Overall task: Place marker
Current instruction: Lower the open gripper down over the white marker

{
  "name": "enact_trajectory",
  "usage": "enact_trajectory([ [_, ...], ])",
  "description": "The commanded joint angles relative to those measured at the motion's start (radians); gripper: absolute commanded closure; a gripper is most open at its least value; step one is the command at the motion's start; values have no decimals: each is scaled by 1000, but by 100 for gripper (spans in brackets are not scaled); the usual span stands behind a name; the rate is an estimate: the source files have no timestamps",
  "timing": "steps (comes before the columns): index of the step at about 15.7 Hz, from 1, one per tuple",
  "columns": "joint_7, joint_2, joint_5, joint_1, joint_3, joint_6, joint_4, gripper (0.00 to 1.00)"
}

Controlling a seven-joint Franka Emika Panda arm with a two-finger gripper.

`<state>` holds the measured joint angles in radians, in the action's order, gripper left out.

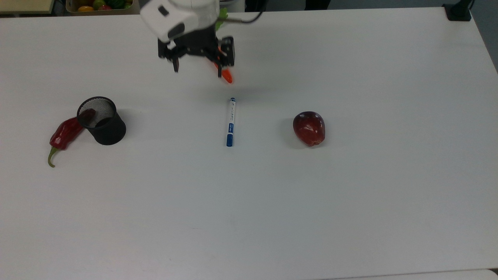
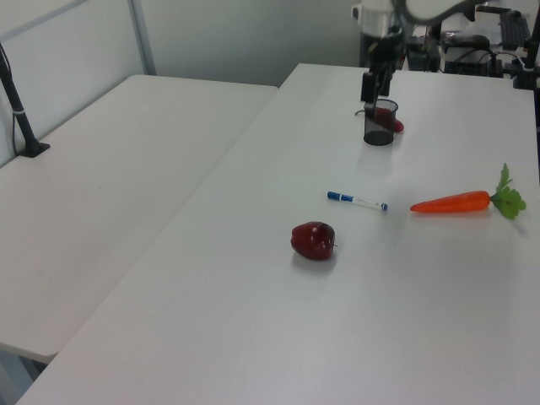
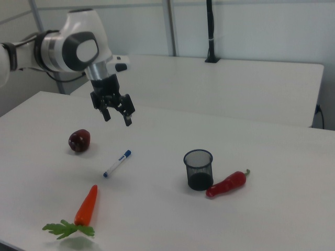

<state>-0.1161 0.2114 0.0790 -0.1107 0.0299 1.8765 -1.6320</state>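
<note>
— Top view: where was the gripper [image 1: 197, 71]?
— Raised above the white table [image 1: 350, 194], its jaws spread apart and empty.
— And the marker [image 1: 230, 122]?
— Flat on the table, beyond the jaws toward the top view's bottom, well apart, untouched.

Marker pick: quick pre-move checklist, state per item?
1. marker lies flat on the table, untouched: ok.
2. gripper open, holding nothing: ok.
3. Room around the marker: carrot and apple both apart from it: ok.
4. Gripper directly over the marker: not ok, in the right view it hangs up high, off to the side.
5. mesh cup upright, chili pepper leaning on it: ok.
</note>
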Motion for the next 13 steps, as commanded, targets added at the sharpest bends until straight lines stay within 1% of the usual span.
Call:
enact_trajectory([
  [1,-117,63,-15,-30,4,107,-34,0],
  [2,-153,89,-15,-41,4,133,-34,0],
  [4,-177,137,-13,-58,4,167,-34,0],
  [5,-177,166,-13,-63,4,182,-32,0],
  [11,-154,253,-13,-60,4,242,-28,0],
  [13,-132,275,-13,-61,2,259,-25,3],
])
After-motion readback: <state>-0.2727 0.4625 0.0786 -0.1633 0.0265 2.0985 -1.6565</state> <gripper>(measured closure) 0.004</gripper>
